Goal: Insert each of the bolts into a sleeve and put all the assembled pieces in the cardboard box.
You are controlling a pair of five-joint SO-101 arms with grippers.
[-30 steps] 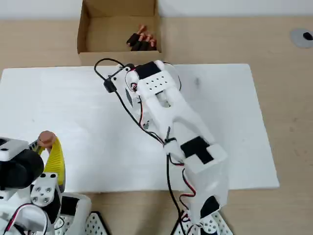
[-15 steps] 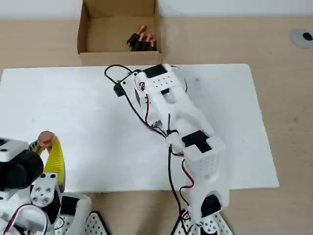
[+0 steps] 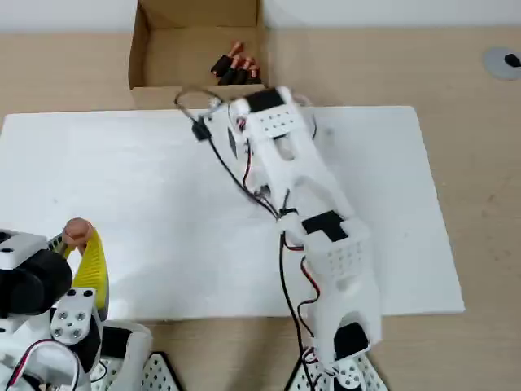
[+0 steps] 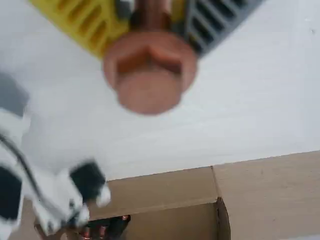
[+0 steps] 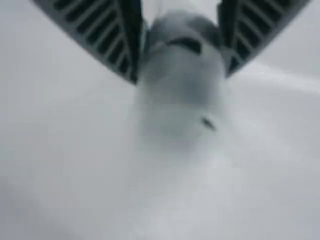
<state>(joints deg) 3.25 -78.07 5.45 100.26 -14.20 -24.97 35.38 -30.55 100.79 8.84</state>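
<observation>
While the left claw [image 4: 150, 12] grips a copper bolt [image 4: 149, 75], its head past the tips, the right claw [image 5: 180, 70] clamps a blurred grey piece [image 5: 180, 105], likely a sleeve. The cardboard box [image 3: 134, 57] of finished pieces [image 3: 236, 67] sits just ahead. Mating looks next: bolt and bore must align.

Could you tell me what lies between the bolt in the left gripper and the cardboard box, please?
In the high view, the stretch is bare white sheet from the copper-coloured bolt, shut in the left gripper, up to the brown cardboard box.
</observation>
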